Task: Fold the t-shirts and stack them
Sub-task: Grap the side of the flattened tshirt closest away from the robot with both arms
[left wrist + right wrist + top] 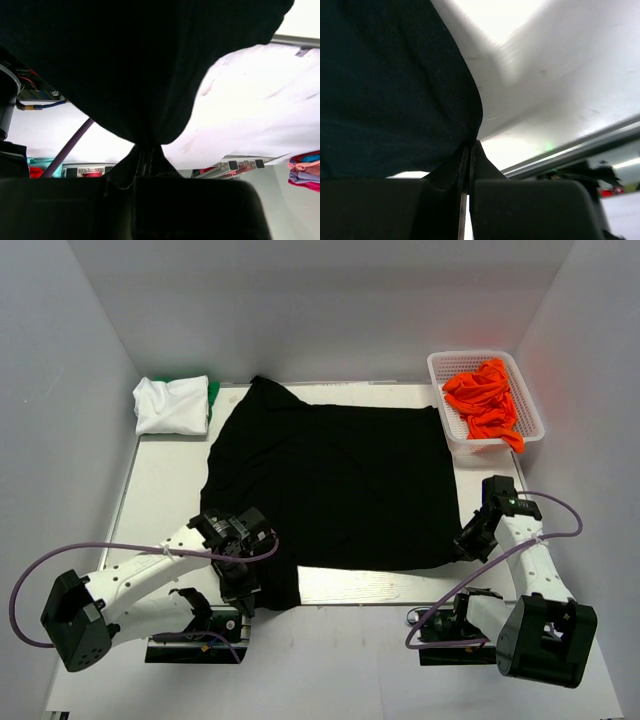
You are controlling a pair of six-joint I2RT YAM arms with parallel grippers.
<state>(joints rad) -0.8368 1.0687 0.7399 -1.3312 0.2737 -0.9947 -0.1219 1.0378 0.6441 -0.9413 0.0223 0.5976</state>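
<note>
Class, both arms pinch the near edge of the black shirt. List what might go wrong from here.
1. In both wrist views the jaws hold only a thin bunch of hem on the black shirt, so it may slip out when lifted.
2. Its far corners lie close to the white shirt and the basket. A forward fold could drag or cover them.

Probably a robotics lab: plain white walls (330,300) box in a worktable (160,480).

White walls (350,300), white table (160,490)
</note>
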